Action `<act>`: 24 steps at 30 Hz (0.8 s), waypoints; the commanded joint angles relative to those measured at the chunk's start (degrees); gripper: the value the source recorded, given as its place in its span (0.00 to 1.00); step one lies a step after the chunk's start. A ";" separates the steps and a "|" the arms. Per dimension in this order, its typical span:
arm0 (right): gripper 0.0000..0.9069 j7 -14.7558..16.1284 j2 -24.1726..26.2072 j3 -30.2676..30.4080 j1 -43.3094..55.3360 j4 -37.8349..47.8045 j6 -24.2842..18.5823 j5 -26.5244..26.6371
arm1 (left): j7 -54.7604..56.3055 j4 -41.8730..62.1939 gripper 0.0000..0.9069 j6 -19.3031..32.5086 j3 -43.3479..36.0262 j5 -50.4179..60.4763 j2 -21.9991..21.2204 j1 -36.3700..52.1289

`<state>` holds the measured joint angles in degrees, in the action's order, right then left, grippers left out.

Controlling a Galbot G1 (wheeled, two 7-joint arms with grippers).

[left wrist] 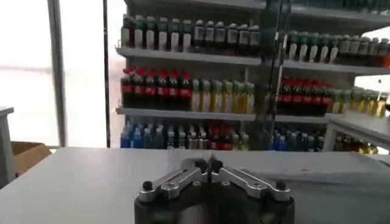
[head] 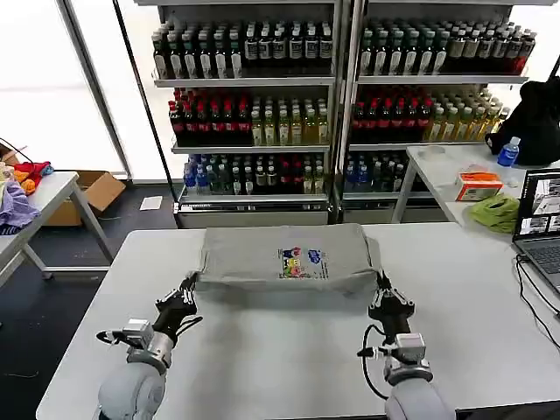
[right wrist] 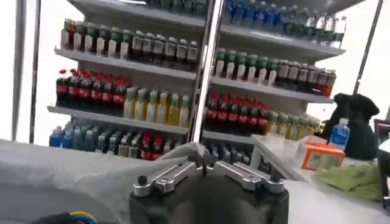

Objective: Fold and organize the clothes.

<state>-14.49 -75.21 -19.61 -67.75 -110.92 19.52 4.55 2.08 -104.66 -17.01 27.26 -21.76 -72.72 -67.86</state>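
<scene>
The grey T-shirt lies folded into a wide band across the far middle of the white table, with its cartoon print facing up. My left gripper is at the shirt's near left corner, shut on the fabric edge. In the left wrist view its fingertips are pressed together. My right gripper is at the near right corner. In the right wrist view the grey T-shirt rises to a peak at the closed right gripper.
Shelves of bottles stand behind the table. To the right, a side table holds a laptop, a lime-green cloth, an orange box and a blue bottle. A left table carries purple and red-orange cloths.
</scene>
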 commanded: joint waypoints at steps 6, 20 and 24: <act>0.00 0.24 -0.41 1.17 12.48 10.47 2.86 3.24 | 0.98 13.16 0.00 -1.46 -3.86 -2.67 0.22 12.87; 0.00 2.34 -0.72 3.05 22.44 22.10 6.87 4.07 | 2.69 21.10 0.00 -5.85 -7.52 -3.09 -0.59 19.67; 0.00 2.54 -0.67 4.03 22.82 24.27 8.04 4.33 | 2.60 22.35 0.00 -6.56 -8.35 -3.00 -0.38 20.35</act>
<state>-12.26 -76.41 -15.57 -47.12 -89.39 26.76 8.87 4.63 -85.55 -22.78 19.76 -24.44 -73.17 -50.21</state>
